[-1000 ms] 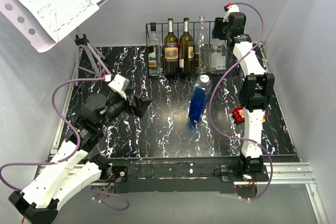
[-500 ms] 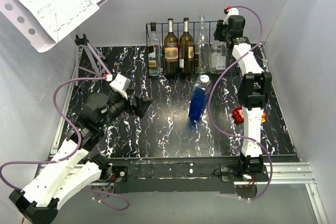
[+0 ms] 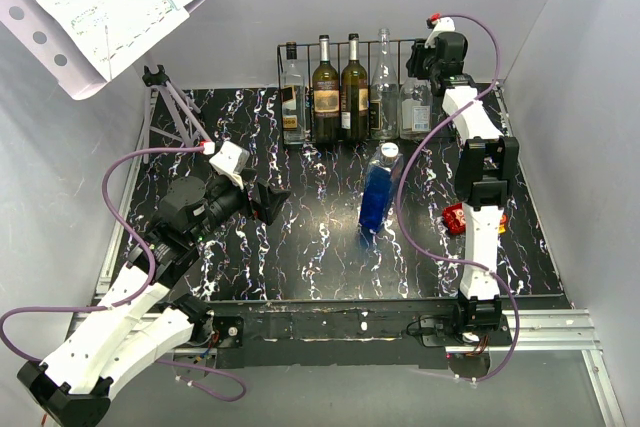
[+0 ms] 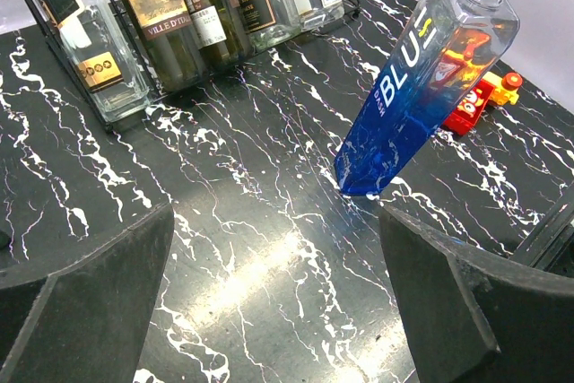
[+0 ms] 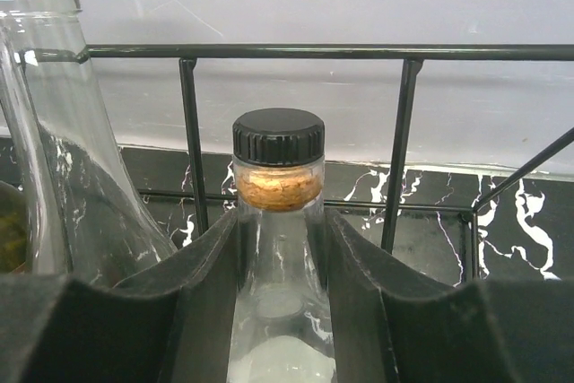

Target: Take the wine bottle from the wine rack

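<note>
The right gripper (image 5: pixel 280 257) grips the neck of the wine bottle (image 5: pixel 278 136) at the worktop's (image 3: pixel 300 237) far-right corner, so lift straight up, clear of the wine rack (image 5: pixel 269 51).

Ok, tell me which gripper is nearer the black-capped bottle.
Right. The right gripper clamps the neck of the capped bottle in the rack; the left gripper hangs open over the table, far in front of the rack.

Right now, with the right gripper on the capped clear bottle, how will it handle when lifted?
Probably slippery: the right gripper pinches only the smooth glass neck of the clear bottle, though the black cap may catch a slide. Looks empty, so likely light. Rigid but fragile; it could knock the wine rack bars.
</note>
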`<state>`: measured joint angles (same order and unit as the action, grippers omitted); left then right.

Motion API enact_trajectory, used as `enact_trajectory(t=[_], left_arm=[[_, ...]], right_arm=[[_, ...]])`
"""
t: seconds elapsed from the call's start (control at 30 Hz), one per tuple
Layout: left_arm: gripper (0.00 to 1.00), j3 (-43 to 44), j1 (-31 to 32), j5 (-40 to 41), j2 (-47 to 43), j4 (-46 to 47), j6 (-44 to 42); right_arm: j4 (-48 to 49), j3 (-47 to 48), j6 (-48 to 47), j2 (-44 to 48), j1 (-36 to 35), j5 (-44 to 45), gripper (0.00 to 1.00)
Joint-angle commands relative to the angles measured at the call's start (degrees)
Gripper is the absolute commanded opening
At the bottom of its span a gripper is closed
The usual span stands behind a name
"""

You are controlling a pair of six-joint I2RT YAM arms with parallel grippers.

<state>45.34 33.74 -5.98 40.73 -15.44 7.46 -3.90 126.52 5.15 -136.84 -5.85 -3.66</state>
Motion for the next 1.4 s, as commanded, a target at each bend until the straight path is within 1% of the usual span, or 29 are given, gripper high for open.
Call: enact_trajectory(t=[0.0,0.3,0.4,0.53,0.6,0.73,0.83,0.97,1.1,1.37], left_arm=[[0.98,0.36,0.28,-0.17,-0.30,-0.11,-0.70],[0.98,0.36,0.28,0.00,-0.48,-0.11,-0.70],[0.98,0.36,0.28,0.53,-0.56,-0.11,-0.78],[0.98,0.27,0.28,0.79,-0.57,-0.12,-0.70],[0.98,0.27,0.28,0.27,-0.65,-0.11,-0.61],[0.98,0.36,0.28,-0.26,-0.21,-0.03,-0.61],[0.98,0.36,0.28,-0.26,-0.30,-0.11,-0.70],[0.98,0.18,0.28,0.26,-0.74,-0.11,-0.70],[0.98,0.10,0.28,0.18,-0.92,-0.11,-0.61],[0.98,0.19,0.28,-0.44,-0.83,-0.11,-0.35]], right_arm=[[12.86,-4.51,-0.66,7.45,-0.31,-0.03,0.01],[18.05,-10.93,-2.42,14.05,-0.31,0.32,0.01],[19.71,-15.58,-2.60,17.90,-0.30,-0.20,0.01],[26.57,-25.34,-3.21,23.88,-0.22,0.58,0.01],[26.75,-27.28,-3.65,25.91,-0.22,1.02,0.01],[27.01,-29.57,-4.53,29.77,-0.30,-0.82,0.01],[28.50,-32.99,-4.71,33.11,-0.30,-0.12,0.01],[31.58,-39.84,-4.80,39.26,-0.30,0.58,0.01],[35.27,-49.41,-4.80,46.91,-0.22,1.46,0.01],[38.62,-63.66,-4.88,59.83,-0.22,1.38,0.01]])
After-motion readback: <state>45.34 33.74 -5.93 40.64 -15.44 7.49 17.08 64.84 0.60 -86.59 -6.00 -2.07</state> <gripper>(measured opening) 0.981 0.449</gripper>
